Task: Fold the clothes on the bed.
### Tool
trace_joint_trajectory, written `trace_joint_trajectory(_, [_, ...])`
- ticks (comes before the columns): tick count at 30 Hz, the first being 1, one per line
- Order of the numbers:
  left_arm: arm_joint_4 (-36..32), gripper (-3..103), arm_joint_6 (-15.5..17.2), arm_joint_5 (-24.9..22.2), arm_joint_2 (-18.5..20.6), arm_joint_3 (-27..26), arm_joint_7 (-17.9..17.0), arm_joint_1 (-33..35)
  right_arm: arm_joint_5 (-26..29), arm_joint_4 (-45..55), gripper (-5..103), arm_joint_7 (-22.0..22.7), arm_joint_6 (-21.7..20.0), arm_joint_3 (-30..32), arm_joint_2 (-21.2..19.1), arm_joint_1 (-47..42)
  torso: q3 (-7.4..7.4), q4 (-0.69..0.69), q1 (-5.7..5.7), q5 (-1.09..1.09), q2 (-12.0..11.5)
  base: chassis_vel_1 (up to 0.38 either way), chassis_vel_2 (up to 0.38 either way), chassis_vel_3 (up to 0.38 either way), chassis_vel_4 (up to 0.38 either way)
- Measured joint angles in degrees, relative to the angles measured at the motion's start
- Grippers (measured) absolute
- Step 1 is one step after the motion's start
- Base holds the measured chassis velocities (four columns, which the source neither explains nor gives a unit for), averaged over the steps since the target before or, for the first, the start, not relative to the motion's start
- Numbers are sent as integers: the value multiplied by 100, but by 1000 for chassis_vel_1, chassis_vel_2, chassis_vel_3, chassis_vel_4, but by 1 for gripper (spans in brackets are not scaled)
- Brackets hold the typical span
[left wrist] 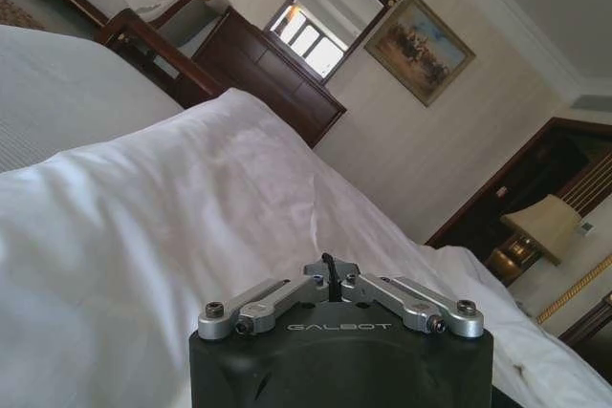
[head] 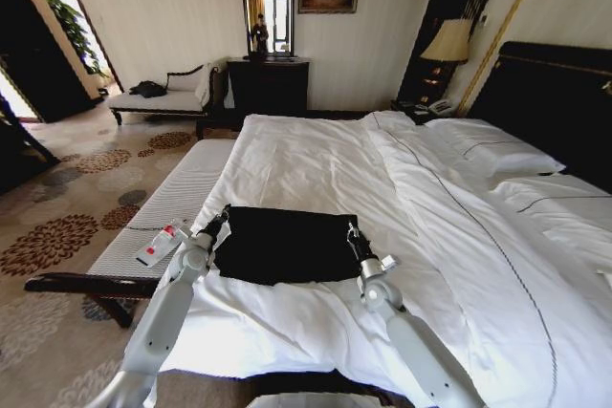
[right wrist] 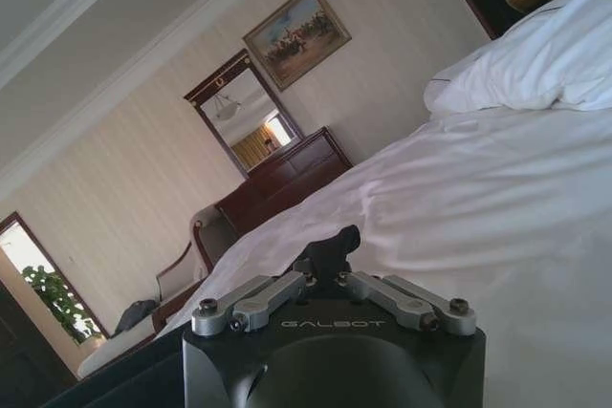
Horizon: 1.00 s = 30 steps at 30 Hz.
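Observation:
The black T-shirt (head: 285,244) is held stretched between my grippers over the white bed (head: 306,150), near its foot end. My left gripper (head: 220,224) sits at the shirt's left edge and my right gripper (head: 355,239) at its right edge, both at the fabric's far corners. In the left wrist view the left gripper (left wrist: 330,271) has its fingers drawn together on a thin bit of black fabric. The right wrist view shows the right gripper (right wrist: 330,244) shut on a small bunch of black cloth, with white duvet beyond.
A pale bench (head: 167,205) with dark wooden arms runs along the bed's left side, with a small red-labelled bottle (head: 159,246) on it. Pillows (head: 497,155) and the dark headboard (head: 559,93) are at right. A dresser (head: 268,85) and a lamp (head: 449,41) stand by the far wall.

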Motion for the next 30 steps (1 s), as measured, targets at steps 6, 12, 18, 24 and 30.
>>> trace_joint_trajectory(6, [-172,1,29,131,201,-17,2,387,-171,139,1,144,34,37,16,-400,0,-2,0,-1,0,0,0,0,0])
trace_joint_trajectory(12, [-410,1,34,229,317,-37,12,742,-339,204,1,286,79,38,104,-699,0,-1,0,0,0,0,0,0,0])
trace_joint_trajectory(18, [-546,1,34,408,352,-96,49,1041,-366,468,1,411,70,66,104,-1013,0,-2,0,0,-1,0,0,0,0])
trace_joint_trajectory(24, [-646,1,31,574,345,-161,63,1284,-465,604,1,469,70,75,143,-1262,0,-1,0,0,-1,0,0,0,0])
trace_joint_trajectory(30, [-748,-1,-21,776,280,-187,13,1376,-696,721,2,576,69,75,206,-1395,0,-2,1,-1,-1,0,0,0,0])
